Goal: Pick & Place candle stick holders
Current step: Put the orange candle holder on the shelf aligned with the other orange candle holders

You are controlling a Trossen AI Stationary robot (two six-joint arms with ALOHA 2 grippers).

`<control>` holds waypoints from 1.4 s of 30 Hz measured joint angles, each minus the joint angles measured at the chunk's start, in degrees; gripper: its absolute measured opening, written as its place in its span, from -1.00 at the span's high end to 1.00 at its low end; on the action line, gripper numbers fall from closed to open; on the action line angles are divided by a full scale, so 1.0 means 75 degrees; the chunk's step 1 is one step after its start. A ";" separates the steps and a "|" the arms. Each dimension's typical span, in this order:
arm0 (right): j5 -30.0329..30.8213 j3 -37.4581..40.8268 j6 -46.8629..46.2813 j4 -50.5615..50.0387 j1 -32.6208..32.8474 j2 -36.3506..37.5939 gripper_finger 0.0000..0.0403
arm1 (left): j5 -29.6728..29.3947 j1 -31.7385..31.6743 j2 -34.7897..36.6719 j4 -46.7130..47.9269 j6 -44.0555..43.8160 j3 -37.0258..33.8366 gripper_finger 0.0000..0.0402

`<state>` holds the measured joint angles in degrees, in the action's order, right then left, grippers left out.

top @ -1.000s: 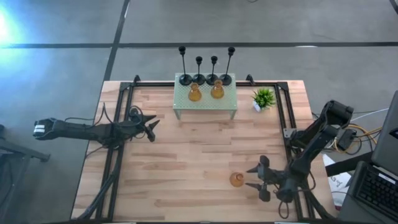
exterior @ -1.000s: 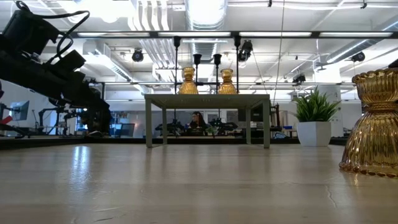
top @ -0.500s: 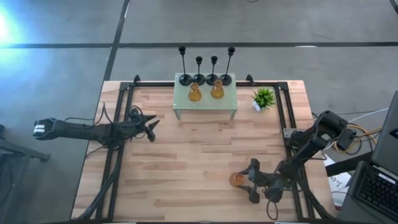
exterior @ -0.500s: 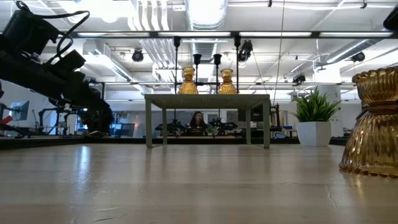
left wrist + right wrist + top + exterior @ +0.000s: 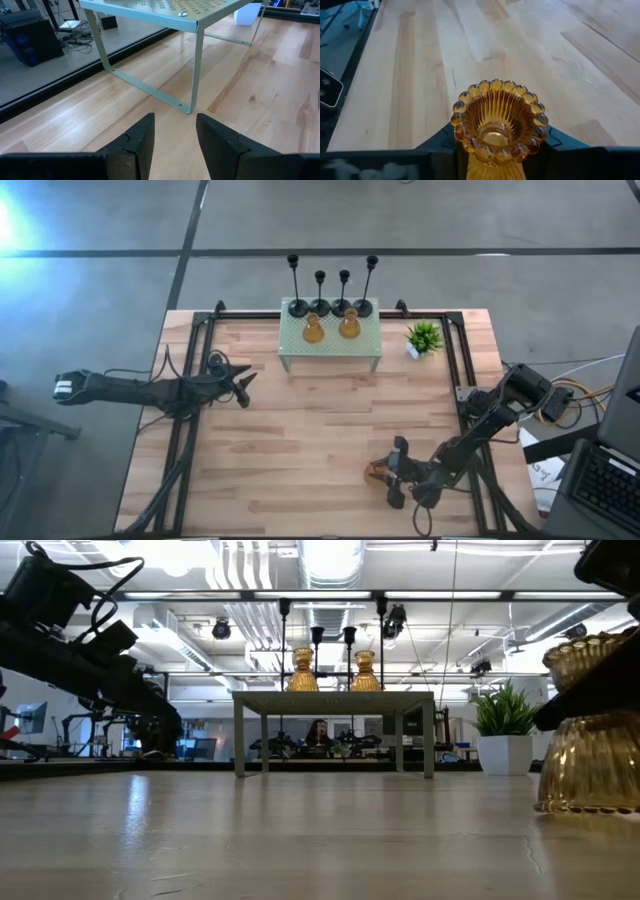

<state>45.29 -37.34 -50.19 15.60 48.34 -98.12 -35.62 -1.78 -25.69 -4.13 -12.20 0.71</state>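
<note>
The wooden worktop [image 5: 300, 450] carries a pale green perforated metal shelf [image 5: 330, 340] at its far edge, and most of the set is already gathered there: four black candle holders [image 5: 331, 285] with thin stems of uneven height line the back, two amber glass holders [image 5: 331, 328] stand in front of them, and a small potted plant [image 5: 424, 338] sits on the wood just beside the shelf. That grouping suggests the shelf is the collection place.

The left end effector [image 5: 240, 385] waits low over the left side of the worktop, fingers [image 5: 142, 137] parted on nothing, aimed at the shelf's leg.

The right end effector [image 5: 392, 472] is down at the near right, its two fingers clasped on either side of the third amber holder [image 5: 499, 122], likely to carry it to the others. In the low view the holder [image 5: 590, 725] leans slightly. It is squat, ribbed glass with a beaded rim and a flared base.
</note>
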 joint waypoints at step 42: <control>-0.1487 -0.4957 0.2737 -0.3552 -0.6739 -0.0107 0.41 | -0.0001 0.0003 -0.0006 -0.0013 -0.0001 -0.0006 0.26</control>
<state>34.14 -74.52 -29.66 -11.04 -2.21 -98.92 -35.62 -1.76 -25.74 -4.23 -12.20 0.67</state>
